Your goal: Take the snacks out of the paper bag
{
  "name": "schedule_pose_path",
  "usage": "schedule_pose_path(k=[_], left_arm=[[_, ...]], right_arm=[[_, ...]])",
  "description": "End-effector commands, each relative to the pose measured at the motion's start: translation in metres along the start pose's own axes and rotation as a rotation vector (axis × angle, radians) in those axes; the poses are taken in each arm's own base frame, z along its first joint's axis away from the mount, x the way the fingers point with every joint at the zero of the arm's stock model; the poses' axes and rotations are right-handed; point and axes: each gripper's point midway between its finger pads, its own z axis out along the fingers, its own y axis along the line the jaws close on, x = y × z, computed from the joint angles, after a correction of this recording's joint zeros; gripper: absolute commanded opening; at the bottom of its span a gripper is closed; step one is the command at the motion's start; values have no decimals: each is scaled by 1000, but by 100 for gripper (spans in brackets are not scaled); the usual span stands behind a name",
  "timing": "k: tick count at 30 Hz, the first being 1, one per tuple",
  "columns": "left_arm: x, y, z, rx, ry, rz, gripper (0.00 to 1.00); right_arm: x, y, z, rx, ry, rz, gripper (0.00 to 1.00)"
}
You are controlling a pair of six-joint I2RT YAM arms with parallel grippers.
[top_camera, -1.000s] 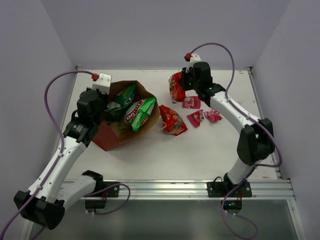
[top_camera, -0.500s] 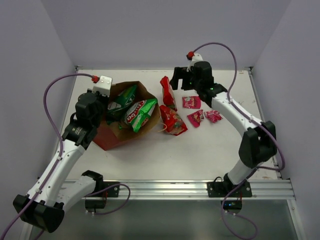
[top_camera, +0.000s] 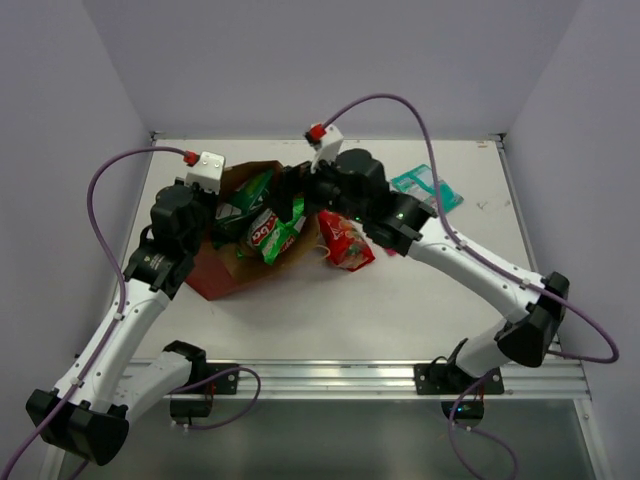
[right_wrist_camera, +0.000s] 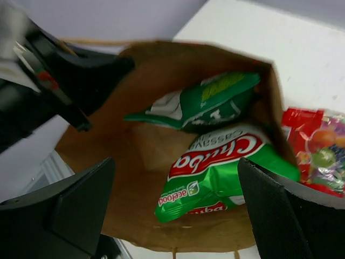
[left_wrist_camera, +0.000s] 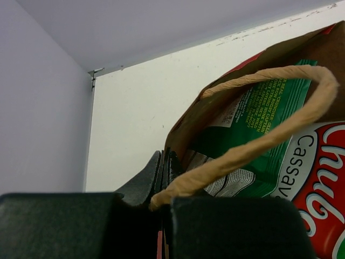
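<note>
**A:** Top external: how far along?

**B:** Partway, I'd judge. Left gripper (left_wrist_camera: 164, 211) pinches the bag (top_camera: 222, 272) rim at left. Green packet (top_camera: 255, 188) and chip bag (top_camera: 272, 232) lie inside. Right gripper (right_wrist_camera: 178, 211) gapes empty above them. Red packet (top_camera: 345, 245) and teal packet (top_camera: 410, 183) lie out, rightward.

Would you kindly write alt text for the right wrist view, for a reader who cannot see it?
The open right pincer faces the mouth of the paper bag, which holds a green-and-red chip bag and a green-and-white packet. A red packet lies just outside, to the right.
</note>
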Motion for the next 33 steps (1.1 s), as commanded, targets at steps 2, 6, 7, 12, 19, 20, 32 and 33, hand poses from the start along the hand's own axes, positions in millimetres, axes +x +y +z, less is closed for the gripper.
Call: schedule_pose_path(k=[2,6,7,12,19,20,32,33], left_arm=[[-25,9,-5,-27,-73,-59,0],[-26,4,-7,-1,-86,-85,0],[-25,2,-7,8,-85,-91,0],[-23,-6,-7,45,-78,-108,0],[-26,-9,-11,72,-97,-109,0],[-27,-10,-12,76,-99,-107,0],[-19,-6,-12,54,-88,-85,0],[-17,-5,-11,44,-82,-82,0]], right_arm=[[52,3,39,57,112,115,98],[55,10,63,61,81,305,98],[55,10,67,64,70,336,98],[60,2,100,126,35,472,98],[100,-12,148,231,145,534,98],[105,-12,151,230,158,537,97],[78,6,129,53,106,489,12],[56,15,115,17,69,465,4]])
